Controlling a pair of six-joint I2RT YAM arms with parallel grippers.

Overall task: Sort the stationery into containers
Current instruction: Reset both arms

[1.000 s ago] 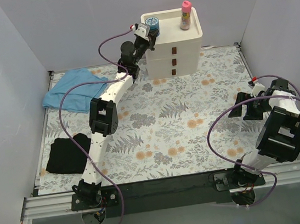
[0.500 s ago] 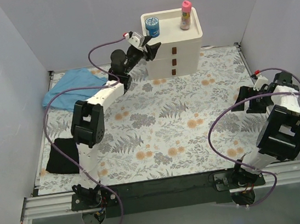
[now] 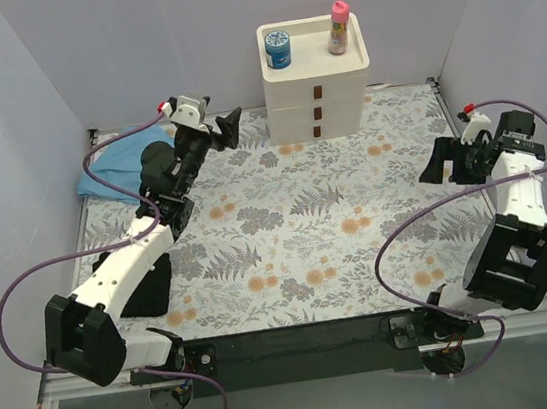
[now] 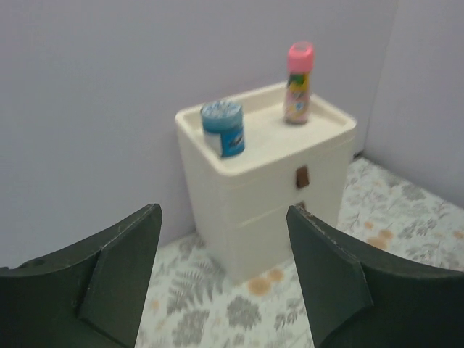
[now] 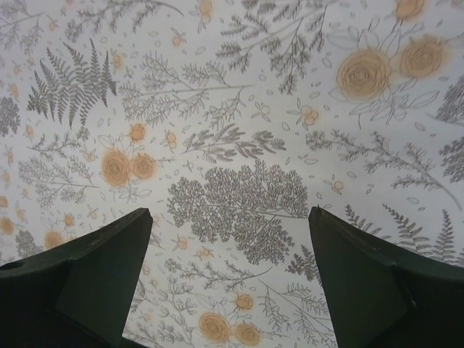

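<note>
My left gripper (image 4: 223, 214) has its jaws spread, pinching nothing. Ahead beyond them, well apart, the pink round tube (image 4: 299, 83) stands upright, cap up, on the cream-white plastic drawer unit (image 4: 275, 190). My right gripper (image 5: 229, 213) is spread too.

Left wrist view: left gripper (image 4: 223, 214) faces the drawer unit (image 4: 268, 210).
Jaws stand apart, nothing between them. On the unit's tray top, a blue jar (image 4: 222, 129) sits left and a pink tube (image 4: 299, 83) stands upright right, well apart. Reddish-brown handles show on the front. Floral desk (image 4: 406, 210) below.
</note>
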